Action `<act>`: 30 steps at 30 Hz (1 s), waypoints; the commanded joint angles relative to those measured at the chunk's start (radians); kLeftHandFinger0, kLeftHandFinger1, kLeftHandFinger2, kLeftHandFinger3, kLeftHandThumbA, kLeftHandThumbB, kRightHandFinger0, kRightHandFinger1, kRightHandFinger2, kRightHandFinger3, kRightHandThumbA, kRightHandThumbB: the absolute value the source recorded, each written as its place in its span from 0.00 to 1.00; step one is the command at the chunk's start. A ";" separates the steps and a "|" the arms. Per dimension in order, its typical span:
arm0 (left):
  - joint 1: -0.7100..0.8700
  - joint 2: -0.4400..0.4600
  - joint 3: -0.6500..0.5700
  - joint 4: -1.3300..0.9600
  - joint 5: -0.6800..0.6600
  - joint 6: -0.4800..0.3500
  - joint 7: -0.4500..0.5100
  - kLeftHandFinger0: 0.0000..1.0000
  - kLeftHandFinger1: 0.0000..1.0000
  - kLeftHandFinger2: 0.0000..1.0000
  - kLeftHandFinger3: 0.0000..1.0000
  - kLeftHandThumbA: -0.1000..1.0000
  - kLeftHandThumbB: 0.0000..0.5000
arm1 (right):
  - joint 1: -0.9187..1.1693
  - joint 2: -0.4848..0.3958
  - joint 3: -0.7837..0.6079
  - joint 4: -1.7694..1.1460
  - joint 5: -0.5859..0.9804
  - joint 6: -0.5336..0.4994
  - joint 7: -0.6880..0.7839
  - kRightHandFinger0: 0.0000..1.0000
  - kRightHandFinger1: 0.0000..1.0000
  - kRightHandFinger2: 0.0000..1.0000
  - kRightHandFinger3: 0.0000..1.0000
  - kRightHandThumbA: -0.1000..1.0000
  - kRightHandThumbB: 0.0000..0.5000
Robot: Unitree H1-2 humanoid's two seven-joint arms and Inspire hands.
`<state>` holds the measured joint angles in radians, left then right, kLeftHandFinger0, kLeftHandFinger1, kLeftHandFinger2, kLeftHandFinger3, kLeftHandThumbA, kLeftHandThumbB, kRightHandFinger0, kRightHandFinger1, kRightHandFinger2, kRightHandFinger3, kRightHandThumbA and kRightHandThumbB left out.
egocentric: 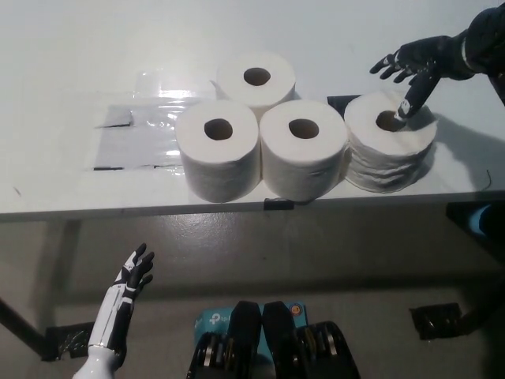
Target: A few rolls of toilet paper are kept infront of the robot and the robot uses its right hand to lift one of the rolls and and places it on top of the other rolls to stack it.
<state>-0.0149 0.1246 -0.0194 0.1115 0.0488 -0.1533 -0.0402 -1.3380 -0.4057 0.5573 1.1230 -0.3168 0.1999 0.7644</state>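
Reaching over the rightmost toilet paper roll (390, 140) on the tabletop (79, 63), right robot hand (410, 63) released, fingers spread, grasping nothing. Next, probably: closing around it, lifting onto neighbouring rolls (260, 126).

Right roll (390, 142) open on its right and rear sides, left side blocked by middle roll (304, 150) touching it, left roll (218, 150) and rear roll (256, 81) packed tight, worktop (63, 63) bare beyond.
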 commanded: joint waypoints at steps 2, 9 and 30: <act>0.001 0.014 -0.003 -0.035 0.001 -0.031 -0.015 1.00 1.00 1.00 1.00 1.00 0.26 | -0.058 -0.011 -0.032 0.008 -0.020 -0.048 -0.048 1.00 1.00 1.00 1.00 0.95 0.74; 0.000 0.013 -0.003 -0.027 -0.004 -0.042 -0.017 1.00 1.00 1.00 1.00 0.99 0.26 | -0.063 -0.010 -0.046 0.015 -0.034 -0.067 -0.070 1.00 1.00 1.00 1.00 1.00 0.75; 0.009 0.017 -0.007 -0.033 -0.002 -0.042 -0.020 1.00 1.00 1.00 1.00 0.99 0.27 | -0.051 0.011 -0.090 0.042 -0.062 -0.062 -0.137 1.00 1.00 1.00 1.00 1.00 0.79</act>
<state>-0.0133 0.1270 -0.0213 0.1096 0.0486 -0.1583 -0.0405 -1.3379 -0.3834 0.4794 1.1696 -0.3595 0.1658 0.6833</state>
